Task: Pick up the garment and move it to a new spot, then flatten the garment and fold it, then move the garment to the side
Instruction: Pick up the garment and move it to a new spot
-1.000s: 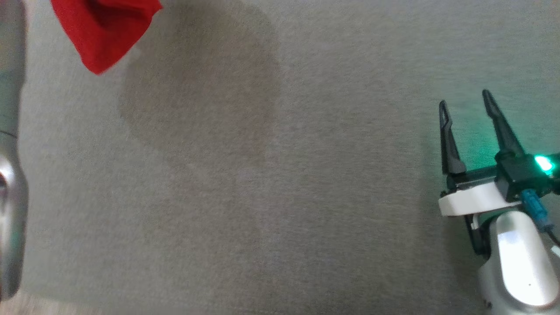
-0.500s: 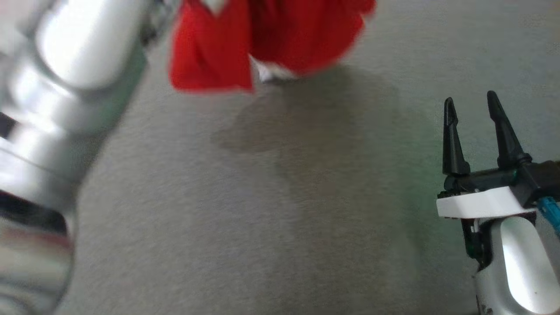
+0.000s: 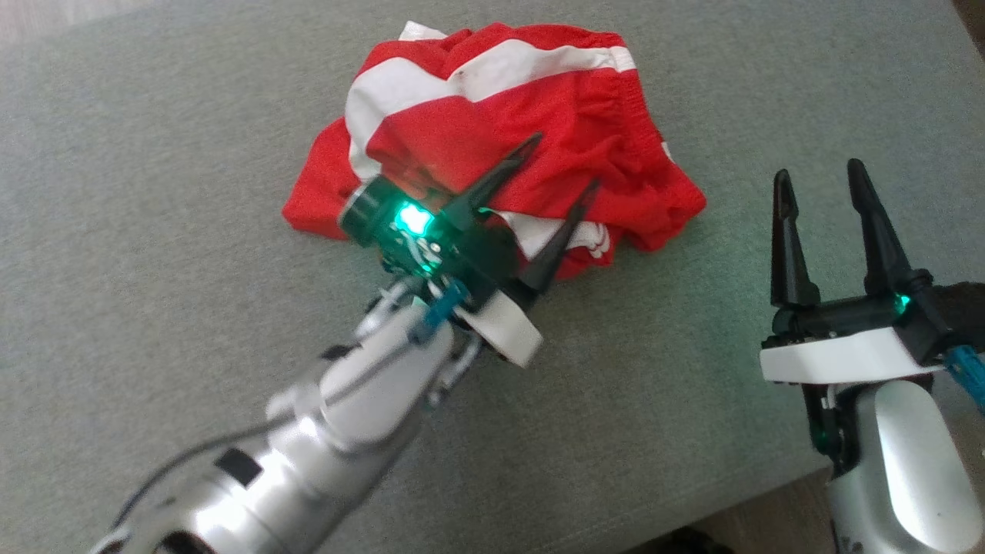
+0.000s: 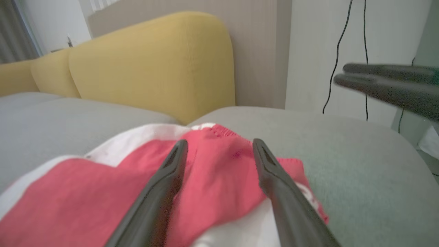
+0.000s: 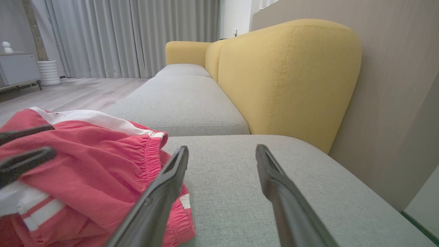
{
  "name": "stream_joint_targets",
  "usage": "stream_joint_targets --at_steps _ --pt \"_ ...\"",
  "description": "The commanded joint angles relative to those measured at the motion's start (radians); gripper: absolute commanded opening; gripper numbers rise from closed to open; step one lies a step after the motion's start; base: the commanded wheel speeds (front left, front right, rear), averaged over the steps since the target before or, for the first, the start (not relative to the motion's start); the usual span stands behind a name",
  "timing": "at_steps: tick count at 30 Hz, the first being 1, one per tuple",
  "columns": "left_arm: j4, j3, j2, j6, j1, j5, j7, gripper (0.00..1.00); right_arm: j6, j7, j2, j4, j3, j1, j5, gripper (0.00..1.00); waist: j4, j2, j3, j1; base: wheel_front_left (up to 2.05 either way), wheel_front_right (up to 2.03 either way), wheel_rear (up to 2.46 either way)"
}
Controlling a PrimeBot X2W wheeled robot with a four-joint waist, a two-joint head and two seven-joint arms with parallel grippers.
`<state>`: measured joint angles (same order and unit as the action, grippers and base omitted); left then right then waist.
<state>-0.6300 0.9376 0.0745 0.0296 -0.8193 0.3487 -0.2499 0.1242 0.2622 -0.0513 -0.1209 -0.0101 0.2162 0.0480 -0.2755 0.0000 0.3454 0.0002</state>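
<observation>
The garment (image 3: 523,115), red shorts with white stripes and an elastic waistband, lies crumpled in a heap on the grey seat cushion (image 3: 154,231). My left gripper (image 3: 564,161) hovers over the heap's near side, open, nothing between its fingers. In the left wrist view the left gripper (image 4: 219,141) has its fingers spread above the garment (image 4: 85,199). My right gripper (image 3: 817,171) stands open to the right of the heap, apart from it. In the right wrist view the right gripper (image 5: 222,148) points over bare cushion, with the garment (image 5: 103,164) at its left.
A yellow backrest (image 5: 288,79) rises behind the grey cushion (image 5: 240,192). The cushion's front edge (image 3: 739,500) runs close by the right arm, with floor below. Black cables (image 4: 337,51) hang on the wall. Wooden floor (image 5: 68,92), curtains and a white cabinet (image 5: 19,68) lie further off.
The head camera has shifted. The garment hung from my shut left gripper; now it lies on the cushion and the left gripper has opened. The right gripper stays open.
</observation>
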Motion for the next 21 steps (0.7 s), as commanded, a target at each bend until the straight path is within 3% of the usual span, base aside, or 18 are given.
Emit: stream_joint_targets --at_steps 1,2,3,9,14,21 --pt "0.084 -0.045 0.002 0.039 -0.008 -0.041 -0.011 1.0 0.007 0.0 0.001 0.028 -0.014 0.009 0.006 1.0 0.016 0.0 -0.002 -0.0002 0.0 0.0 0.0" --pt "0.17 -0.068 0.004 0.093 0.057 -0.085 -0.011 1.0 0.007 0.0 0.001 0.022 -0.002 -0.005 0.004 1.0 0.045 0.0 -0.02 -0.0002 0.0 0.0 0.0" --pt "0.213 -0.077 0.004 0.114 0.092 -0.103 -0.011 1.0 0.007 0.0 0.001 0.019 0.004 -0.014 0.001 1.0 0.062 0.0 -0.032 -0.0002 0.0 0.0 0.0" --pt "0.336 -0.089 0.048 0.152 0.285 -0.143 -0.012 1.0 0.007 0.0 0.001 0.014 0.005 -0.044 -0.031 1.0 0.137 0.0 -0.085 -0.0002 0.0 0.0 0.0" --pt "0.267 -0.114 0.05 0.124 0.356 -0.078 -0.008 1.0 0.007 0.0 0.001 0.026 0.001 -0.042 -0.04 1.0 0.154 0.0 -0.075 -0.0002 0.0 0.0 0.0" --pt "0.098 -0.126 0.004 0.094 0.28 -0.016 0.051 1.0 0.007 0.0 0.001 0.038 -0.022 -0.026 -0.042 1.0 0.113 0.0 -0.018 -0.0002 0.0 0.0 0.0"
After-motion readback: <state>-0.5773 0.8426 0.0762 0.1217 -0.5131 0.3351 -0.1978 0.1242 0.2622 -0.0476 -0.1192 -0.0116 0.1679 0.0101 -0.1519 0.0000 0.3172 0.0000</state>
